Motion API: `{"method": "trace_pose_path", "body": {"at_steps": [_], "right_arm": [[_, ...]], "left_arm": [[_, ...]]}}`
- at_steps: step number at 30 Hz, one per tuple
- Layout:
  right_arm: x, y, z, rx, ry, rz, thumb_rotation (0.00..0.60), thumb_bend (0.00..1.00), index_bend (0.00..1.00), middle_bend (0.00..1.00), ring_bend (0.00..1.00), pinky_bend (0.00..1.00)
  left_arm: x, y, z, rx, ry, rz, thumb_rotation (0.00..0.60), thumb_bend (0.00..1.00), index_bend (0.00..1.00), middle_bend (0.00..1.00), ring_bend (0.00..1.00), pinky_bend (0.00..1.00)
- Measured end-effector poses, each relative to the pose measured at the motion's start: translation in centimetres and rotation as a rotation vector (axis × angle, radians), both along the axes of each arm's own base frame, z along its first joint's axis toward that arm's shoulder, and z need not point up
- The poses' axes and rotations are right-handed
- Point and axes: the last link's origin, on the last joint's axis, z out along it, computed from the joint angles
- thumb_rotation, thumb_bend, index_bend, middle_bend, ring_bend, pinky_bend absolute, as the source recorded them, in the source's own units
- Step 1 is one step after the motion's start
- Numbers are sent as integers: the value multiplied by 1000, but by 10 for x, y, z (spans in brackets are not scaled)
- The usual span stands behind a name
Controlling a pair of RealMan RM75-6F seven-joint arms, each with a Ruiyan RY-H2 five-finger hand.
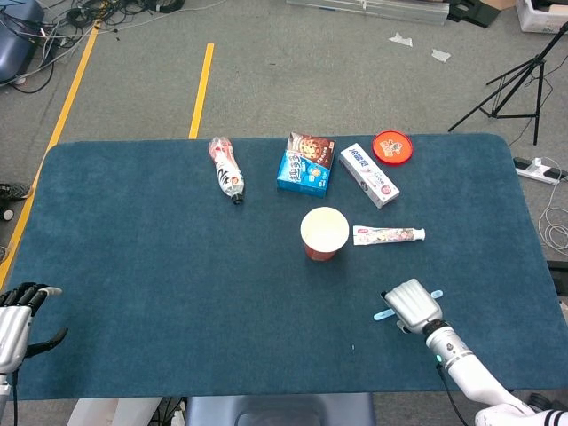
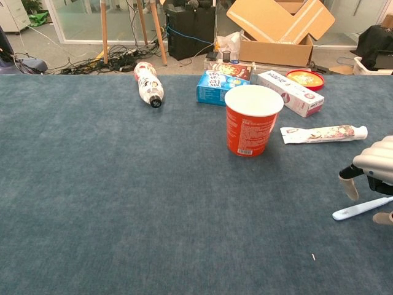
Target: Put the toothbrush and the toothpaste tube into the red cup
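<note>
Head view, worktop: a dark blue felt-like cover (image 1: 160, 266) lay over the whole worktop, with grey floor, a yellow floor line (image 1: 202, 89) and a tripod (image 1: 519, 80) beyond its far edge.
Head view, red cup: the red cup (image 1: 324, 232) stood upright and open near the middle of the worktop.
Head view, toothpaste tube: the toothpaste tube (image 1: 389, 234) lay flat just right of the red cup, cap pointing away from it.
Head view, toothbrush: the toothbrush (image 1: 385, 314) lay nearer the front edge than the red cup, its middle hidden under the right hand (image 1: 412, 304).
Head view, right hand: it covered the toothbrush with fingers bent down; whether it gripped cannot be told.
Head view, left hand: the left hand (image 1: 16, 312) hung off the front left corner, far from the red cup, fingers apart, holding nothing.
Head view, open room: bare cover stretched left of the red cup.
Chest view, extras: cardboard boxes (image 2: 279, 27) stood on the floor behind the red cup (image 2: 252, 120).
Chest view, right hand: the right hand (image 2: 374, 169) hovered over the toothbrush (image 2: 356, 209), fingertips (image 2: 349, 184) either side of the handle, contact unclear.
</note>
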Motion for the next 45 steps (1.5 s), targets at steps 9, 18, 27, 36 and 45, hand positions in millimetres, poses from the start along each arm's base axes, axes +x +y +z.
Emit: {"method": "trace_pose_path", "body": {"at_steps": [9, 18, 27, 36, 45], "right_arm": [[-1, -1, -7, 10, -2, 2, 600, 173, 508, 1000, 1000, 1000], [-1, -4, -12, 14, 2, 5, 600, 178, 511, 1000, 1000, 1000], [-1, -7, -17, 23, 9, 6, 600, 179, 518, 1000, 1000, 1000], [-1, -8, -19, 25, 13, 7, 600, 182, 534, 1000, 1000, 1000], [-2, -9, -22, 26, 19, 5, 600, 194, 540, 1000, 1000, 1000]], "left_arm": [[0, -1, 1, 1, -3, 1, 600, 171, 314, 305, 205, 270], [0, -1, 1, -1, -5, 3, 600, 171, 314, 305, 204, 271], [0, -2, 3, 4, -10, 4, 600, 171, 315, 306, 204, 272], [0, -2, 4, 5, -13, 4, 600, 171, 315, 308, 205, 273], [0, -2, 4, 5, -15, 5, 600, 171, 315, 308, 205, 274]]}}
